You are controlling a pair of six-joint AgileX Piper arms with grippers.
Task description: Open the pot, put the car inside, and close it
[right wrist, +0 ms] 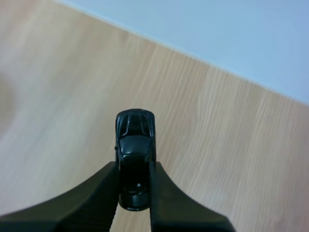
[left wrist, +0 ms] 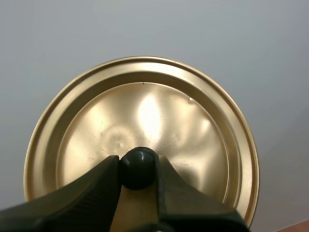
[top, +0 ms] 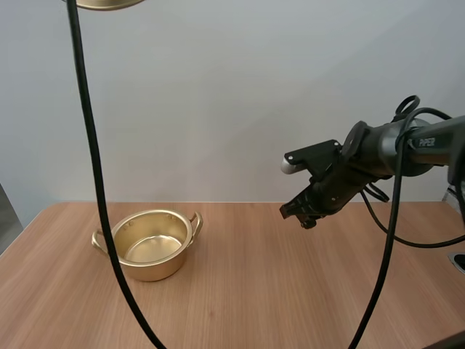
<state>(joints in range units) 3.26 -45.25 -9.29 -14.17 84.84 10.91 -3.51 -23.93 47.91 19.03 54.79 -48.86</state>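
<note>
Right claw [top: 301,216] hangs in the air over the right half of the table [top: 254,291], well above the wood, tilted down and toward the pot side. In your right wrist view its two black fingers [right wrist: 91,198] are closed in on a small black car [right wrist: 135,140]. The tips pinch both sides of the body, roof toward the camera. One end of the car pokes out past the tips; you can't tell nose from tail. The car is lifted, touching only the fingers, with plain wood grain below it. It's well apart from the pot and to its right.

Left claw [left wrist: 137,169]: fingers clamped on the round black knob [left wrist: 138,159] of the gold lid [left wrist: 145,106], one finger on each side. The lid's top face is turned to the wrist camera, most of its rim visible against a grey wall. In the high view a sliver of the lid's edge sits high above the table, up and a bit left of the pot, touching nothing else.

Pot [top: 156,270]: gold, two loop handles, standing upright on the left part of the table, uncovered. You can look straight in, and what shows is shiny bare metal on the floor and inner wall, with light glare on the bottom. The car is not yet in it.
</note>
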